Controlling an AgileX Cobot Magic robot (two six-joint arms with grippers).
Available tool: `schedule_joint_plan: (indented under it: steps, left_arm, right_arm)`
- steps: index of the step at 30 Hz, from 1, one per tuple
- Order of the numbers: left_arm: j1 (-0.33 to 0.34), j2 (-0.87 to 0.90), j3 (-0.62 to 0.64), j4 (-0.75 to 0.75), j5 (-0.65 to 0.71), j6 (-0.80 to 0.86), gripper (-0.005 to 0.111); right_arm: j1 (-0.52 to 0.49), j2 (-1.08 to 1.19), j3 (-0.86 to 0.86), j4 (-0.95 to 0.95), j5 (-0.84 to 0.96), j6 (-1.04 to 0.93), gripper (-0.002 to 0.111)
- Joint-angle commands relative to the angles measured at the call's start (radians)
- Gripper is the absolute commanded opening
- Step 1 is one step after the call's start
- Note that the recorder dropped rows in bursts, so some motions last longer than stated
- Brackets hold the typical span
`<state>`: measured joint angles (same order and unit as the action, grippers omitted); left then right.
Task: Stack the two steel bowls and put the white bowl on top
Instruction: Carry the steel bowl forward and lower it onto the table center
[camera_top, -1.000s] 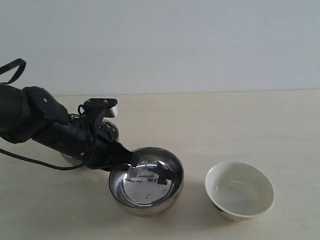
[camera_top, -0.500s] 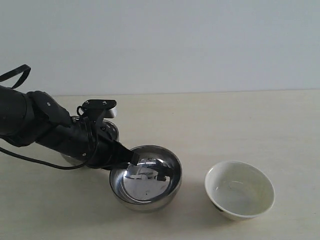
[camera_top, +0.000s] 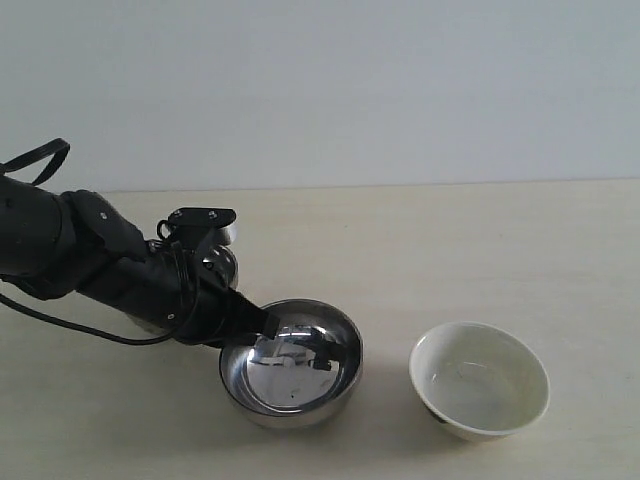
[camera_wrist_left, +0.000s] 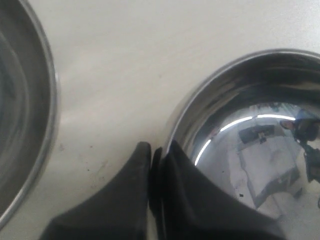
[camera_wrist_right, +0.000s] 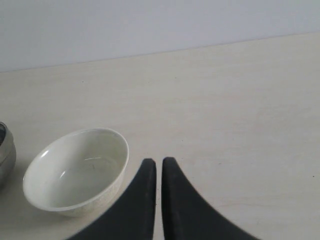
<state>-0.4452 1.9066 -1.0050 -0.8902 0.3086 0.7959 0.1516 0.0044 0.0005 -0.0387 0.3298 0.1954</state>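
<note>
My left gripper (camera_top: 268, 322) is shut on the far-left rim of a shiny steel bowl (camera_top: 295, 372), one finger inside and one outside. In the left wrist view the gripper (camera_wrist_left: 156, 147) pinches that bowl's (camera_wrist_left: 260, 130) rim. The second steel bowl (camera_top: 222, 262) sits just behind my left arm, mostly hidden by it; its rim (camera_wrist_left: 47, 100) shows beside the held bowl, with a strip of table between them. The white bowl (camera_top: 480, 380) stands upright to the right, a small dark mark on its side. My right gripper (camera_wrist_right: 159, 161) is shut on nothing, held above the table, away from the white bowl (camera_wrist_right: 75, 170).
All the bowls stand on a pale beige table (camera_top: 450, 250) backed by a plain light wall. The black left arm and its cable (camera_top: 60, 270) stretch over the table's left side. The right arm does not show in the exterior view.
The left arm has sunk slightly and the held steel bowl has shifted a little lower with it. The white bowl has not moved.
</note>
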Motion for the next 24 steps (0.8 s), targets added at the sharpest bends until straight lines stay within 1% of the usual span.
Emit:
schedule_joint_plan:
  steps: [1, 22, 24]
  left_arm:
    - [-0.005, 0.001, 0.003, -0.012, -0.007, 0.004, 0.004]
    - [-0.005, 0.001, 0.003, -0.012, -0.026, 0.004, 0.004]
    - [-0.005, 0.001, 0.003, -0.012, -0.028, 0.004, 0.006]
  right_arm:
    - [-0.003, -0.004, 0.0, 0.0, -0.007, 0.005, 0.0]
    - [-0.003, -0.004, 0.0, 0.0, -0.007, 0.005, 0.0]
    - [-0.003, -0.004, 0.0, 0.0, -0.007, 0.005, 0.0]
